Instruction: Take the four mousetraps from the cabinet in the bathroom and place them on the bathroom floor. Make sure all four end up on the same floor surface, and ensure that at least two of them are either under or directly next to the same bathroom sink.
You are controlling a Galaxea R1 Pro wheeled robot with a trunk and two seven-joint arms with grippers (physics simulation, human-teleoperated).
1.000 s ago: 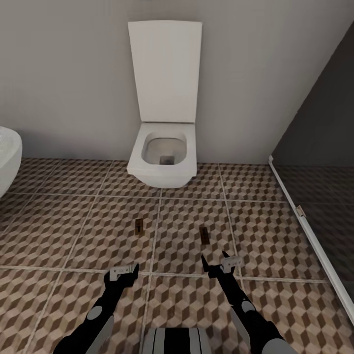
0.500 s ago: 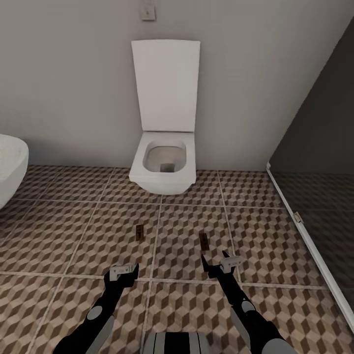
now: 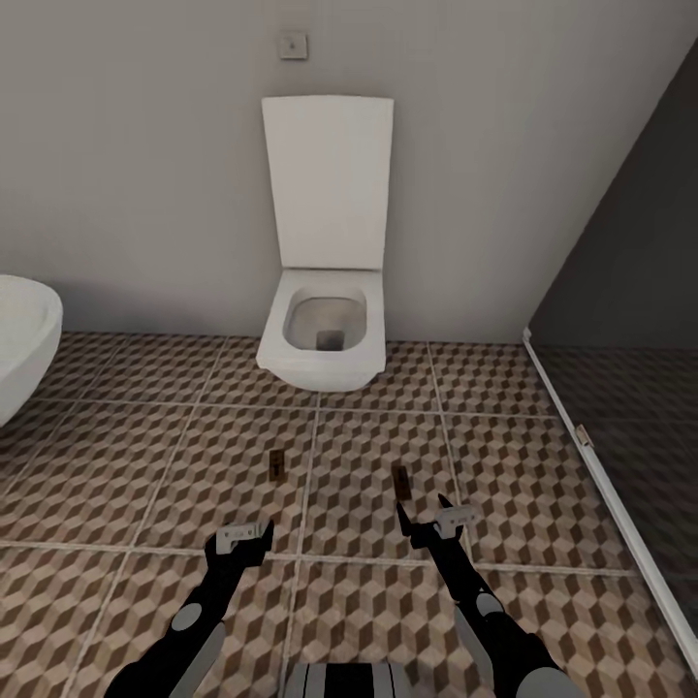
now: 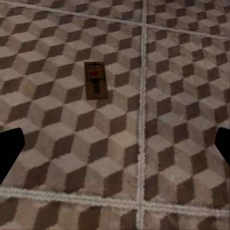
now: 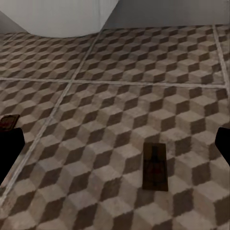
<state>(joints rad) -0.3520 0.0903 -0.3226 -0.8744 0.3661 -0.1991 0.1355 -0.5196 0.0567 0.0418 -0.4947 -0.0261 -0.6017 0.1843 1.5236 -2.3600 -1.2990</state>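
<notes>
Two mousetraps lie flat on the cube-patterned bathroom floor (image 3: pixel 145 465) in front of the toilet, apart from each other. The left mousetrap (image 3: pixel 277 466) lies just beyond my left gripper (image 3: pixel 244 531), which hangs open and empty above the tiles. In the left wrist view that mousetrap (image 4: pixel 96 80) shows its red mark, ahead of the open left gripper (image 4: pixel 115 148). The right mousetrap (image 3: pixel 400 478) lies just past my open, empty right gripper (image 3: pixel 423 506). The right wrist view has it (image 5: pixel 155 166) between the spread fingers (image 5: pixel 9 148), with the other mousetrap (image 5: pixel 8 122) at the edge. The cabinet is out of view.
A white wall-hung toilet (image 3: pixel 325 330) with its lid up stands at the back wall, straight ahead. A white rounded basin (image 3: pixel 19 349) juts in at the left. A dark glass partition (image 3: pixel 620 320) with a white floor rail closes off the right side.
The whole picture has slid down and a wall button has come into view above the toilet, so the camera has moved. Both mousetraps and both grippers stay as they were.
</notes>
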